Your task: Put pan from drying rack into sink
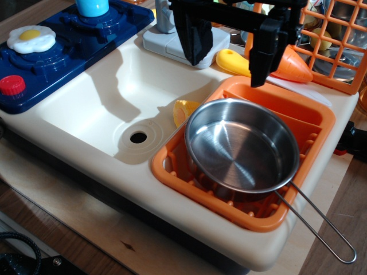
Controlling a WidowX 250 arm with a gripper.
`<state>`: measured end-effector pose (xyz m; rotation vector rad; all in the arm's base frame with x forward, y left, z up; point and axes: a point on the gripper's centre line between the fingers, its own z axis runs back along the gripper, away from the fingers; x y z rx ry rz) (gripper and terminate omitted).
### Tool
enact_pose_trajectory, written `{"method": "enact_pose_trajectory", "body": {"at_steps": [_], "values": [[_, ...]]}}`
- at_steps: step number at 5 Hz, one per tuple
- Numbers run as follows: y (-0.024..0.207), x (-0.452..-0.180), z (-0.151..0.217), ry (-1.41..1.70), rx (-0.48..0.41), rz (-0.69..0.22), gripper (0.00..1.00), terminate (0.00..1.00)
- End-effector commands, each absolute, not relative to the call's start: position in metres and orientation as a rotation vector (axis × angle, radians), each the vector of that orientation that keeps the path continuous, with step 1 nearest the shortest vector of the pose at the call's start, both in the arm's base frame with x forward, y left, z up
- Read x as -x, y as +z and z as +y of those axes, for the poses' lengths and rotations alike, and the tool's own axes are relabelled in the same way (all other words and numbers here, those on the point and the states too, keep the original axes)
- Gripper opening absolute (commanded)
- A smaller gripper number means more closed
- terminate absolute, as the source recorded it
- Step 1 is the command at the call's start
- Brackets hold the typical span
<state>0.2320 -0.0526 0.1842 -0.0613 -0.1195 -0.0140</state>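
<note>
In the orange drying rack (321, 123), right of the sink (97, 109), the pan (241, 146) sits upright, wire handle (321, 226) sticking out past the rack's near rim over the counter edge. Gripper (226, 54) hangs above the rack's back edge, jaws spread, empty, clear of the pan. Toy egg (31, 39) on the blue stove (57, 51), carrot (292, 66) behind the rack.

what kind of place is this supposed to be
Most likely a toy play kitchen on a wooden table: a cream plastic sink with a drain, a blue toy stove carrying a fried egg, and an orange drying rack holding a steel pan.
</note>
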Motion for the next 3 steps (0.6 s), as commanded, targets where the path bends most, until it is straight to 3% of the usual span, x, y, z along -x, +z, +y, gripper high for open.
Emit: {"method": "enact_pose_trajectory", "body": {"at_steps": [1,3], "values": [[0.184,-0.232,-0.053,-0.014,0.061,-0.119,1.0,0.0],[0.186,-0.24,-0.07,-0.485,-0.187,-0.146,1.0,0.0]]}}
